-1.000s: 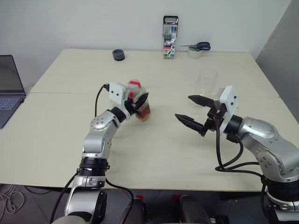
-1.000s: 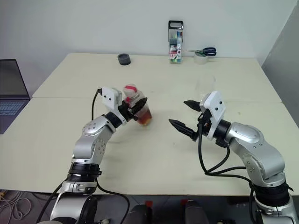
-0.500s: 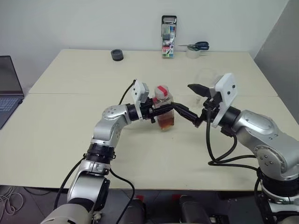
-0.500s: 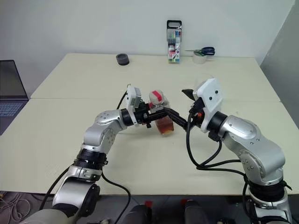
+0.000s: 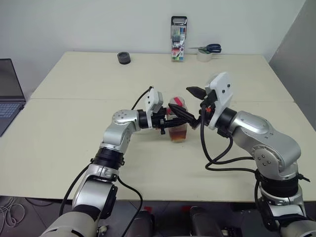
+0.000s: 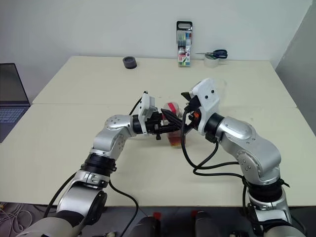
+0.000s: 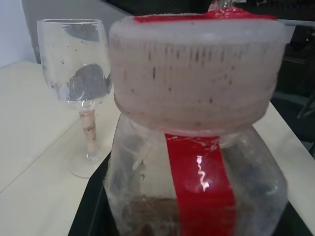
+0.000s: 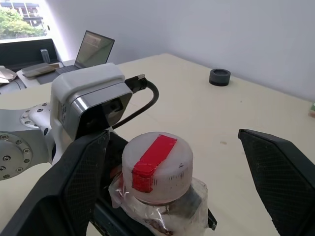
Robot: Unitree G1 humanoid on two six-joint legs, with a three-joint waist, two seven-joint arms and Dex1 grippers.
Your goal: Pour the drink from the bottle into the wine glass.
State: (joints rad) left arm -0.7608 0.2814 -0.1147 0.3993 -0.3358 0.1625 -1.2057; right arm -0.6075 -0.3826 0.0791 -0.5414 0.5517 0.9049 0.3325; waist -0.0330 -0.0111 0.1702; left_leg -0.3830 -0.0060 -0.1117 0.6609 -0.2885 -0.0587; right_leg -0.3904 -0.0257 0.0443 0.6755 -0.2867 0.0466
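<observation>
Bottle held upright over mid-table, its capped top between the other arm's spread fingers.

At far left a laptop (image 5: 10, 94) sits off the table (image 5: 64, 133). The left gripper (image 5: 170, 123) is clamped on the bottle (image 5: 177, 129), which carries a white cap (image 8: 157, 164) with a red strip and amber drink (image 5: 177, 135) low inside. The right gripper (image 5: 191, 106) stands wide apart, one finger on either side of the cap. The wine glass (image 7: 81, 78) stands empty just beyond, on the table's right half.
</observation>
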